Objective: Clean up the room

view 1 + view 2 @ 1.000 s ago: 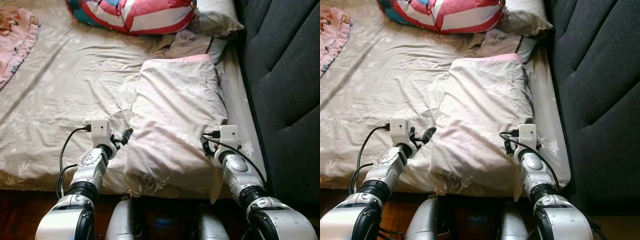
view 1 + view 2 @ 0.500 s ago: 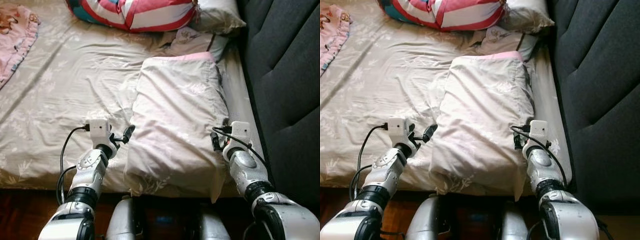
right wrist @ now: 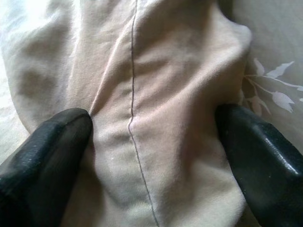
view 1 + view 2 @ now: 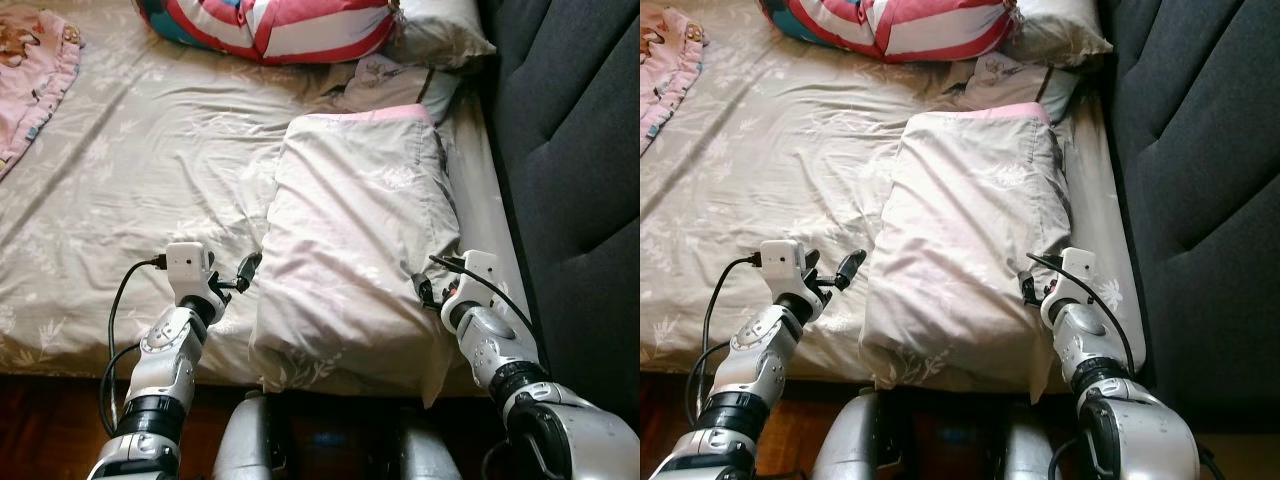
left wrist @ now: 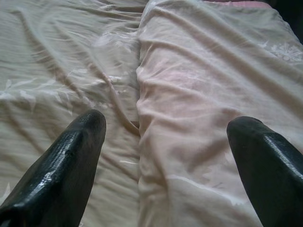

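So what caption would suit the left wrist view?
Open left gripper straddling the folded blanket's edge on the bed sheet.

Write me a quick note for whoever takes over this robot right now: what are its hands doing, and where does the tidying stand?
Left gripper: open, at the left edge of the folded quilt, fingers straddling that edge, not gripping.
Right gripper: open, at the quilt's right edge, fingers either side of a bunched fold.
The quilt lies on the bed beside the dark headboard.
A striped pillow, a grey pillow and a pink cloth sit farther up the bed.
Done: quilt looks folded.
Left: probably grip both edges, then lift or move it.
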`<state>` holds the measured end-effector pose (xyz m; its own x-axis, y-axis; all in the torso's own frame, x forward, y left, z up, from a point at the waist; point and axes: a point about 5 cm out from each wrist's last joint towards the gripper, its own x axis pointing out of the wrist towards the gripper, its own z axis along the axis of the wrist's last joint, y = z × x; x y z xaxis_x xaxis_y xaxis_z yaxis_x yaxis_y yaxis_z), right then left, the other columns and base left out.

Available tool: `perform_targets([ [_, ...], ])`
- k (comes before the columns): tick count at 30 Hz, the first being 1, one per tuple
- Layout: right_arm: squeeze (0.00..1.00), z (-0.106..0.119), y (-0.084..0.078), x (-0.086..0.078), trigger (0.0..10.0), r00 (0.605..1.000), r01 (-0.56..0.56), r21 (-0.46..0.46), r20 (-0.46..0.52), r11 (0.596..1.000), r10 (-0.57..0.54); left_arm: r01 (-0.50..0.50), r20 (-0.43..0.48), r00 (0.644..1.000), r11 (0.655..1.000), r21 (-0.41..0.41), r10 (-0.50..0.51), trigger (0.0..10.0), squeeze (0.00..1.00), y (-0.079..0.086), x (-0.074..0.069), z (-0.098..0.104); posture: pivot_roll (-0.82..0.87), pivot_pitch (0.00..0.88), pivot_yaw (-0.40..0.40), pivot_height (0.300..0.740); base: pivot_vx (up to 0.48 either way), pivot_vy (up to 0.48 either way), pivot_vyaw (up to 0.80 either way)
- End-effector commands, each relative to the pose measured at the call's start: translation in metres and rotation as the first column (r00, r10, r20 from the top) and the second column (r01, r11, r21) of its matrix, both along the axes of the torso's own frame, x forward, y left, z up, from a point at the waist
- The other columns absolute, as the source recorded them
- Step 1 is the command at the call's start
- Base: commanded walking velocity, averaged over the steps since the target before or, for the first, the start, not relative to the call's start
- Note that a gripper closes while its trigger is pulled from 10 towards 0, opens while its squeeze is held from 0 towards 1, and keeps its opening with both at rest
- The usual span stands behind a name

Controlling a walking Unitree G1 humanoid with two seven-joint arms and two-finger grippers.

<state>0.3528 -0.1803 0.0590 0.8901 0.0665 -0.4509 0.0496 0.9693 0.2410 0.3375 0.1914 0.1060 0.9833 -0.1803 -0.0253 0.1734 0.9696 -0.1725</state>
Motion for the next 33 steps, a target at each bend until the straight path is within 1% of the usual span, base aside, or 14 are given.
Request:
perform_targets([
  [1, 0.0, -0.019, 0.006, -0.012, 10.0, 0.996, -0.029, 0.006, -0.086, 1.0, 0.029, -0.004, -0.023, 1.0, 1.0, -0.009, 0.004, 10.0, 0.0, 0.0, -0.004, -0.005, 0.03, 0.29, 0.013, 0.655, 0.0, 0.0, 0.0],
  [2, 0.0, -0.025, 0.008, -0.017, 10.0, 0.99, -0.07, -0.048, -0.123, 0.996, 0.063, -0.002, -0.023, 1.0, 1.0, -0.01, 0.002, 10.0, 0.0, -0.001, -0.005, -0.005, 0.04, 0.294, 0.012, 0.655, 0.0, 0.0, 0.0],
  [5, 0.0, -0.032, 0.011, -0.022, 10.0, 0.982, -0.107, -0.101, -0.164, 0.989, 0.09, 0.015, -0.024, 1.0, 1.0, -0.002, -0.015, 10.0, 0.0, -0.003, -0.007, -0.005, 0.04, 0.296, 0.009, 0.655, 0.0, 0.0, 0.0],
  [6, 0.0, -0.032, 0.011, -0.022, 10.0, 0.982, -0.107, -0.101, -0.164, 0.989, 0.09, 0.015, -0.024, 1.0, 1.0, -0.002, -0.015, 10.0, 0.0, -0.003, -0.007, -0.005, 0.04, 0.296, 0.009, 0.655, 0.0, 0.0, 0.0],
  [7, 0.0, -0.034, 0.011, -0.023, 10.0, 0.98, -0.118, -0.122, -0.174, 0.986, 0.096, 0.018, -0.026, 1.0, 1.0, 0.002, -0.018, 10.0, 0.0, -0.003, -0.007, -0.004, 0.04, 0.297, 0.009, 0.655, 0.0, 0.0, 0.0],
  [9, 0.0, -0.039, 0.013, -0.027, 10.0, 0.975, -0.128, -0.145, -0.198, 0.981, 0.098, 0.005, -0.023, 1.0, 1.0, 0.005, -0.005, 10.0, 0.0, 0.001, -0.009, -0.001, 0.06, 0.294, 0.009, 0.655, 0.0, 0.0, 0.0],
  [16, 0.0, -0.047, 0.014, -0.035, 10.0, 0.968, -0.124, -0.154, -0.237, 0.98, 0.086, 0.001, -0.024, 1.0, 1.0, 0.003, -0.001, 10.0, 0.0, 0.002, -0.013, 0.002, 0.07, 0.293, 0.011, 0.655, 0.0, 0.0, 0.0],
  [17, 0.0, -0.05, 0.016, -0.037, 7.2, 0.966, -0.113, -0.125, -0.247, 0.986, 0.08, 0.0, -0.026, 1.0, 1.0, 0.002, 0.0, 10.0, 0.0, 0.002, -0.014, 0.001, 0.07, 0.294, 0.013, 0.655, 0.0, 0.0, 0.0],
  [18, 0.0, -0.05, 0.016, -0.037, 7.2, 0.966, -0.113, -0.125, -0.247, 0.986, 0.08, 0.0, -0.026, 1.0, 1.0, 0.002, 0.0, 10.0, 0.0, 0.002, -0.014, 0.001, 0.07, 0.294, 0.013, 0.655, 0.0, 0.0, 0.0],
  [19, 0.0, -0.052, 0.017, -0.039, 0.0, 0.966, -0.089, -0.084, -0.251, 0.992, 0.066, 0.0, -0.029, 1.0, 1.0, 0.002, 0.0, 10.0, 0.0, 0.002, -0.014, 0.001, 0.07, 0.294, 0.013, 0.655, 0.0, 0.0, 0.0],
  [20, 0.0, -0.054, 0.019, -0.041, 0.0, 0.965, -0.058, -0.048, -0.259, 0.997, 0.044, 0.0, -0.034, 0.999, 1.0, 0.002, 0.0, 10.0, 0.0, 0.002, -0.015, 0.002, 0.07, 0.298, 0.017, 0.655, 0.0, 0.0, 0.0],
  [25, 0.0, -0.058, 0.02, -0.044, 0.0, 0.96, -0.057, -0.053, -0.276, 0.997, 0.04, -0.003, -0.04, 0.999, 1.0, 0.004, 0.003, 10.0, 0.0, 0.003, -0.016, 0.003, 0.07, 0.296, 0.019, 0.655, 0.0, 0.0, 0.0],
  [28, 0.0, -0.06, 0.02, -0.046, 0.0, 0.959, -0.052, -0.045, -0.281, 0.998, 0.037, -0.017, -0.038, 0.999, 1.0, 0.002, 0.017, 10.0, 0.0, 0.008, -0.016, 0.005, 0.07, 0.293, 0.019, 0.655, 0.0, 0.0, 0.0],
  [33, 0.0, -0.061, 0.02, -0.047, 0.0, 0.958, -0.054, -0.046, -0.284, 0.997, 0.039, -0.024, -0.036, 0.999, 1.0, 0.007, 0.024, 10.0, 0.0, 0.011, -0.015, 0.006, 0.07, 0.292, 0.018, 0.655, 0.0, 0.0, 0.0],
])
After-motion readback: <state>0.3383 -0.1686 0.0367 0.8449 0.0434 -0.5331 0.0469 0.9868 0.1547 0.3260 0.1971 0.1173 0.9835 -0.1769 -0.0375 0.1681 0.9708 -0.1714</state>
